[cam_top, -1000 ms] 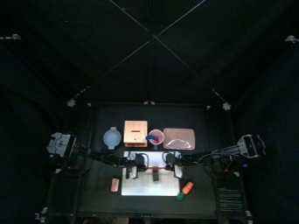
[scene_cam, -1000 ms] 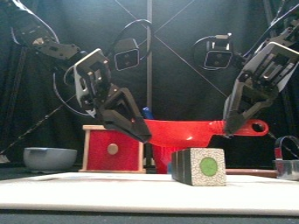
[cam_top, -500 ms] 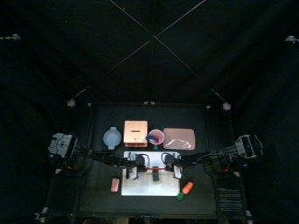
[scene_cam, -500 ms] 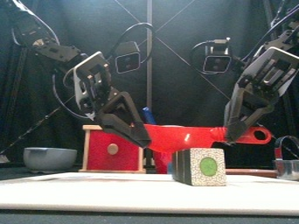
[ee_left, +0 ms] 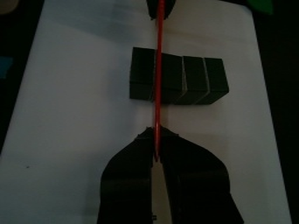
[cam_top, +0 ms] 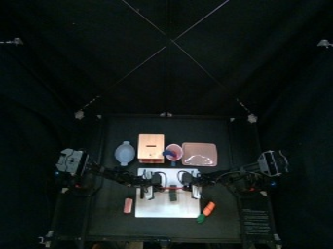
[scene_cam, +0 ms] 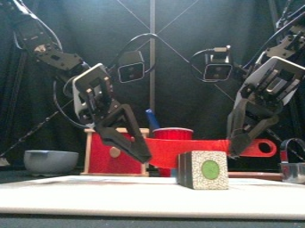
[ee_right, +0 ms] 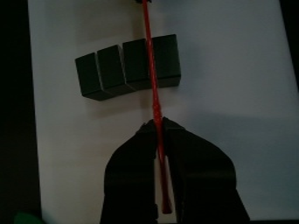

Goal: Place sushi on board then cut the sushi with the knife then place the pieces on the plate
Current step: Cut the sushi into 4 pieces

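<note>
Board for cutting, white [scene_cam: 107, 198], nearest; toy sushi roll of four dark green blocks [scene_cam: 205, 169] on it. Red toy knife [ee_left: 158, 79] crosswise over roll, at its top. Left gripper [ee_left: 153, 138] and right gripper [ee_right: 153, 129] each clamped on one knife end. Behind: blue-grey bowl [scene_cam: 50, 160], inside hidden; red cup [scene_cam: 176, 134] holding blue knife [scene_cam: 150, 117]. Top and front views show flat pink tray [cam_top: 200, 153], beside cup.

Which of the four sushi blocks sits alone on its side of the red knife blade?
The end block: the red knife runs over the seam between it and the other three blocks, which sit together across the blade.
</note>
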Available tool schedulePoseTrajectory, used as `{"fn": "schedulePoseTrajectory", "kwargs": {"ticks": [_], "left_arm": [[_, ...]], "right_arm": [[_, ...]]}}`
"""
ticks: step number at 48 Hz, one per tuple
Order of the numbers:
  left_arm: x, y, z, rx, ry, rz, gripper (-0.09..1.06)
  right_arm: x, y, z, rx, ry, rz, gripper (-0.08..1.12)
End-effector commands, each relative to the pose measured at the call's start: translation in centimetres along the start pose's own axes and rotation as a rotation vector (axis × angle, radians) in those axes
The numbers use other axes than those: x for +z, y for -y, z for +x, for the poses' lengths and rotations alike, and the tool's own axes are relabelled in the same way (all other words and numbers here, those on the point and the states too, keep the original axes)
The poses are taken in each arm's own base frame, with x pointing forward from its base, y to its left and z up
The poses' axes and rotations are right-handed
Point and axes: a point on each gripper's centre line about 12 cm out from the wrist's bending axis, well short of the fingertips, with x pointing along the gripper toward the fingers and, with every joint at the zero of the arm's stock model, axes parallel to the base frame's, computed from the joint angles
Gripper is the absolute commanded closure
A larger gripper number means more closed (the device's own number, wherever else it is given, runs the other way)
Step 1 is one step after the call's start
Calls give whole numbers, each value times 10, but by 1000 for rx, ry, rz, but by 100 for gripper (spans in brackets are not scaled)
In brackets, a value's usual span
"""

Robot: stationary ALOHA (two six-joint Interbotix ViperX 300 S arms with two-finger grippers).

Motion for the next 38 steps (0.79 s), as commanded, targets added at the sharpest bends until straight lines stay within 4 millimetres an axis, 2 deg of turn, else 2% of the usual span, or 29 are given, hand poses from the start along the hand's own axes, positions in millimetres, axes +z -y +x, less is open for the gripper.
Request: {"fn": "schedulePoseTrajectory", "kwargs": {"ticks": [1,8,25,38], "left_arm": [[2,-1,2,2,-13,0,53],[4,-7,3,12,-23,-7,54],[16,-34,0,52,-2,25,54],[21,-37,-4,55,-3,37,54]], "right_arm": [[0,-2,2,5,-20,3,76],[0,0,2,3,-33,-3,76],[11,32,-8,-61,-19,-16,76],[19,31,-17,-53,-18,-17,76]]}}
